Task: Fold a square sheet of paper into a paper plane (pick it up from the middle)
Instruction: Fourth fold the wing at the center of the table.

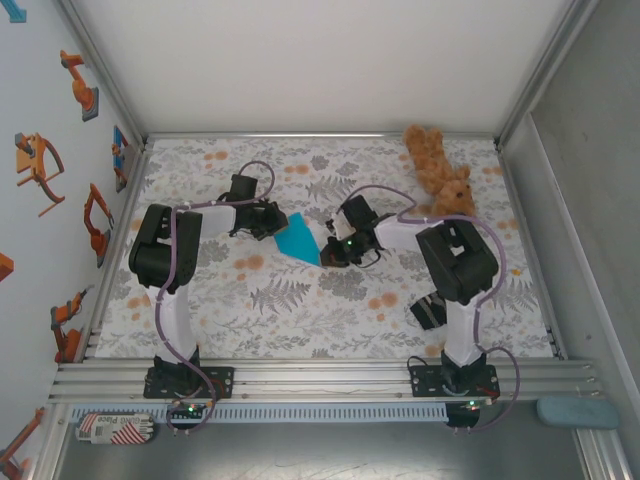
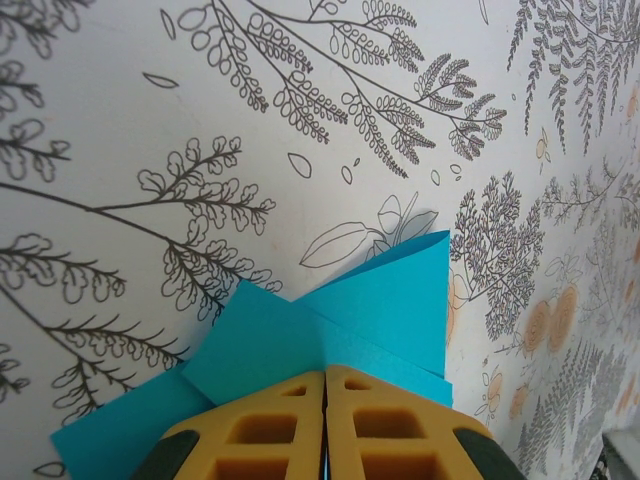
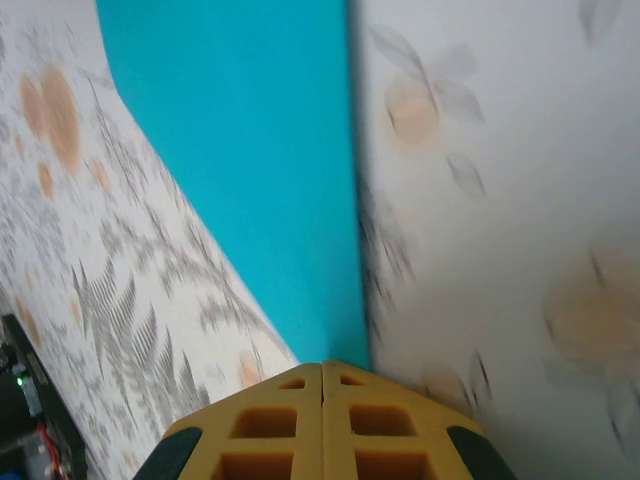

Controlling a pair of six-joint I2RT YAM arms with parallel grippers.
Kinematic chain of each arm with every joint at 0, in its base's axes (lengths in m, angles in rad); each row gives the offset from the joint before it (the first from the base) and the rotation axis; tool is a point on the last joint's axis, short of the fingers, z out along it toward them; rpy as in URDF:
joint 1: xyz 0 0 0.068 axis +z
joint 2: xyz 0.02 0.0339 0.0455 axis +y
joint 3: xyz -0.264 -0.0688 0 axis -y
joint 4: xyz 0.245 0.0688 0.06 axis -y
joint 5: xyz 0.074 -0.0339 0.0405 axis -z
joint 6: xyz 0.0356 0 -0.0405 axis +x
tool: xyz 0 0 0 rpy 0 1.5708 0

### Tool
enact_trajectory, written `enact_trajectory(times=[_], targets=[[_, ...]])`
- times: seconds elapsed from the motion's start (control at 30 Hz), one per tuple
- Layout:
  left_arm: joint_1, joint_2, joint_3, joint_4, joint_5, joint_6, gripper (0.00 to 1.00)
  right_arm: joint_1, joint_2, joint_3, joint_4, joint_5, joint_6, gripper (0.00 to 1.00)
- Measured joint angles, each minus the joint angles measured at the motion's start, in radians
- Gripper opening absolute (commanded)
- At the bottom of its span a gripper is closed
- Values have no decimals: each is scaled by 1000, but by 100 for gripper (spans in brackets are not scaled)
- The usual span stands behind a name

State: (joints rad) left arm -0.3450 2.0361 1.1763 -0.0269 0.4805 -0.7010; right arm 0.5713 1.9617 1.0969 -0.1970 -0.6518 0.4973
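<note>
1. My left gripper has its jaws pressed together, pinching the square sheet of paper where its crease runs into the seam between my pads.
2. Folded flaps fan out to both sides just ahead of those tips, over the floral table cover.
3. My right gripper is also closed tight; the paper's narrow end reaches its tips, but I cannot tell whether it is nipped.
4. From above, the paper lies between my two grippers.

Thin bright cyan-blue paper sheet: folded, no longer a flat square. Overlapping angular flaps with crisp straight creases. One pointed flap appears slightly lifted. Located mid-table on the floral-printed table cover.
</note>
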Motion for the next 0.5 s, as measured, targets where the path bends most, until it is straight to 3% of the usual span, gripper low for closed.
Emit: enact_trajectory(times=[0.2, 0.33, 0.5], targets=[[-6, 0, 11, -16, -4, 3, 12, -17, -118, -141, 32, 22, 17, 0], [-23, -21, 27, -50, -25, -4, 26, -18, -180, -143, 99, 45, 51, 9], [-35, -150, 23, -72, -68, -41, 50, -19, -154, -39, 149, 75, 89, 21]])
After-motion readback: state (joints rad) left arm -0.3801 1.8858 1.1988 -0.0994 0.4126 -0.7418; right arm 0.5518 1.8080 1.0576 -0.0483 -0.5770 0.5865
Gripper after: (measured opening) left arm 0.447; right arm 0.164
